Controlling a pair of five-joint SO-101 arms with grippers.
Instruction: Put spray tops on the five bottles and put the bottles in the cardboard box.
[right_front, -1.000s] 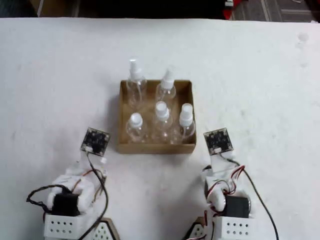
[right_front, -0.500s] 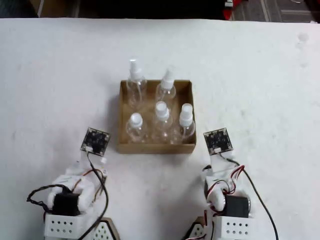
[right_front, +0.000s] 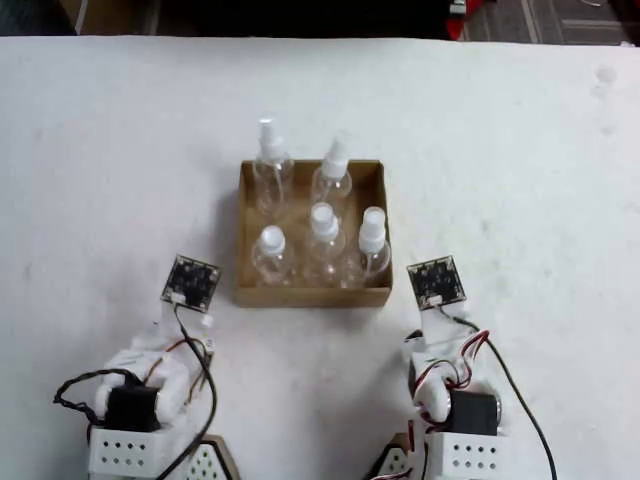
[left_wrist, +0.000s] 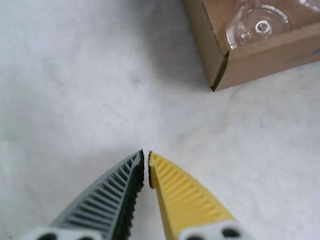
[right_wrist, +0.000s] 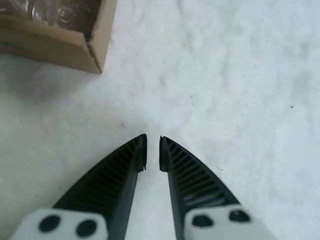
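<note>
Eyes on the cardboard box, square in the middle of the white desk, and it is full. Count them: five clear bottles standing upright inside it, and five white spray tops, one on each.

The box's far row holds two. There's the far-left bottle, its spray top poking up past the box's far wall, and the far-right bottle beside it. The near row holds three, packed close side by side: the near-left bottle, the near-middle bottle and the near-right bottle.

Two arms, both on the near side of the box and apart from it. The left arm sits off the box's near-left corner, the right arm off its near-right corner.

In the left wrist view, the left end effector has its grey and yellow fingers pressed together with nothing between them, over bare desk, with the box corner ahead and a bottle's clear base visible inside it. In the right wrist view, the right end effector has its two black fingers drawn together, only a sliver between the tips and nothing in it, over bare desk just short of the box's other near corner.
</note>
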